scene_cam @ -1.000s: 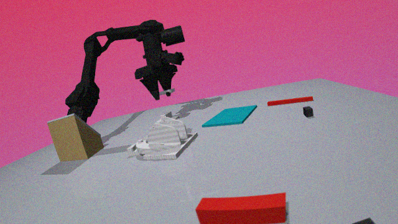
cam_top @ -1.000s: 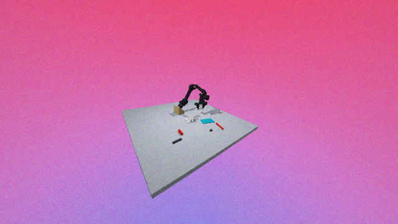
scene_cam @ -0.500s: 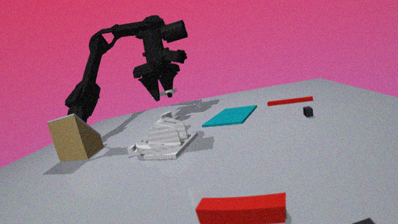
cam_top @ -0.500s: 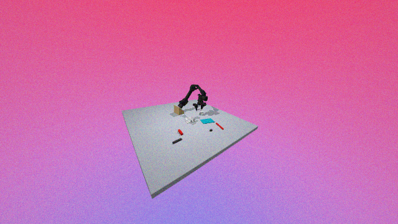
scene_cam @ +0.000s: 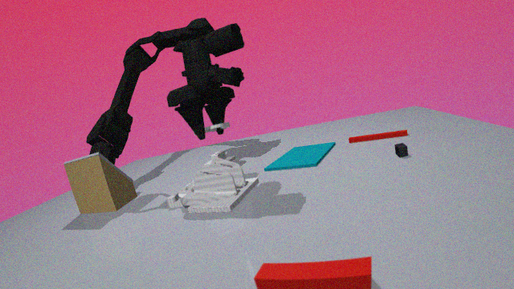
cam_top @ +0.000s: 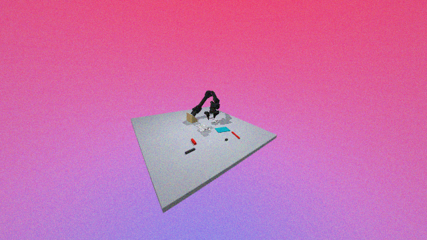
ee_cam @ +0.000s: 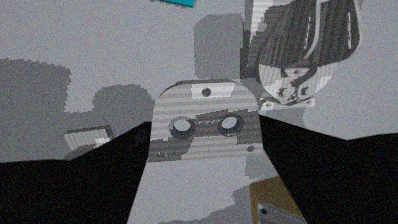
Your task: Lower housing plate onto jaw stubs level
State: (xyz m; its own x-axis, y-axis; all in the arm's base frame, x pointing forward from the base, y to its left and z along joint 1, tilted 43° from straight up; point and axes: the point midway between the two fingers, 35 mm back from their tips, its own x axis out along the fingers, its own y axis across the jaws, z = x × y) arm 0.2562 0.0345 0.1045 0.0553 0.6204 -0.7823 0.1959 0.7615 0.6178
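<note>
Housing plate (scene_cam: 225, 125) (ee_cam: 205, 105) is hanging between the fingers of the gripper (cam_top: 211, 118) (scene_cam: 211, 135) (ee_cam: 203, 123), which are standing fairly wide and pinching it by its opposite edges. It is sitting above the table (cam_top: 173, 160) (scene_cam: 341, 221) (ee_cam: 165, 40), well short of being seated, and in the wrist view its two large holes are lying side by side, facing the camera. The white ribbed assembly (cam_top: 204, 128) (scene_cam: 217, 186) (ee_cam: 280, 45), presumably carrying the jaws, is lying at about seven o'clock from the gripper in the top view and at one to two o'clock from the plate in the wrist view. The stubs are not showing clearly enough to be matched to the holes.

Doing this step well is probably meaning carrying the plate across at this height, clearing the assembly's raised parts, and settling sideways position and turn before any lowering. Each hole is needing its own stub beneath it; one catching first is likely tilting the plate or twisting it in the grip. Coming down slowly and straight, keeping the plate level, is looking safest. Letting go is belonging after both sides are resting evenly, with the fingers parting gently and rising straight towards twelve o'clock in the exterior view.
</note>
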